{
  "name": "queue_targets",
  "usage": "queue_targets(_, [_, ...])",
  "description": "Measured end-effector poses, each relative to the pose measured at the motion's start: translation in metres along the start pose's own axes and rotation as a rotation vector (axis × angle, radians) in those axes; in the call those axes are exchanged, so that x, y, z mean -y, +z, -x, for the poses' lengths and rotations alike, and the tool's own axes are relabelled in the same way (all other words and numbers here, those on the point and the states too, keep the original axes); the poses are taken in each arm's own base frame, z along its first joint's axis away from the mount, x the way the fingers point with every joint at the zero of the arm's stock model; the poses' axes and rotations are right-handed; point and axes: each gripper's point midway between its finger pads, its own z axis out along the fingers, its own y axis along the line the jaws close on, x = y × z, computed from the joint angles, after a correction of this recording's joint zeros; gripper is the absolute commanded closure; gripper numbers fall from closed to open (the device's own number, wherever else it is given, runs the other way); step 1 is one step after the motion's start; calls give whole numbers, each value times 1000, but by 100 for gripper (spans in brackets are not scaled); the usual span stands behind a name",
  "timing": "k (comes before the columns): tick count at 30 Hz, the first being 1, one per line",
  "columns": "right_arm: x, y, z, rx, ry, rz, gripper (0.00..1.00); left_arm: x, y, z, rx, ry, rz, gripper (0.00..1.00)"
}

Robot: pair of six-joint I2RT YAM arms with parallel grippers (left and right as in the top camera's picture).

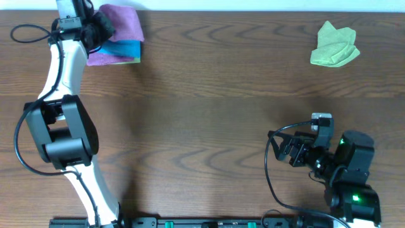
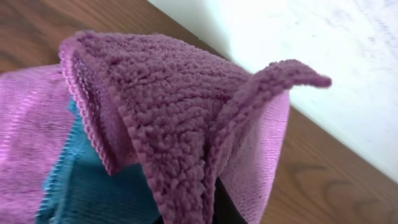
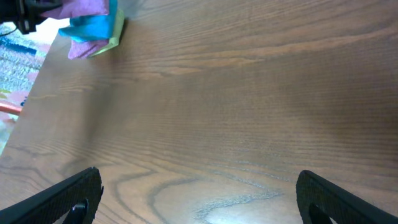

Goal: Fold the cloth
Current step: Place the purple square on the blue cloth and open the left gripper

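Observation:
A purple cloth [image 1: 120, 25] lies on a stack with a blue cloth [image 1: 123, 48] at the far left corner of the table. My left gripper [image 1: 96, 28] is shut on a raised fold of the purple cloth [image 2: 180, 124], which fills the left wrist view above the blue cloth [image 2: 93, 193]. A crumpled light green cloth [image 1: 334, 45] lies at the far right. My right gripper [image 1: 288, 149] is open and empty above bare wood at the near right [image 3: 199, 211]. The stack also shows far off in the right wrist view [image 3: 93, 25].
The table's far edge runs just behind the stack [image 2: 348, 149], with a white surface beyond. A yellow-green layer [image 3: 115, 34] lies under the blue cloth. Cables trail by both arm bases.

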Motion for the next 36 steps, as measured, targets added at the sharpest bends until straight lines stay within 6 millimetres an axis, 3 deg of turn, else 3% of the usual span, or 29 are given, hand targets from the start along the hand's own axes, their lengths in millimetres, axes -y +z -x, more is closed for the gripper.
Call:
queue_targets(10, [0,0,0,0,0,0,1,-11,-2,0,-7,33,30,90])
queue_targets(21, [0,0,0,0,0,0,1,-22,-3,6,21,67,94,64])
queue_targets(26, [0,0,0,0,0,0,1,-27,-3,8,33,71,120,60])
queue_targets(36, [0,0,0,0,0,0,1,-36,-5,12,56,84,171,41])
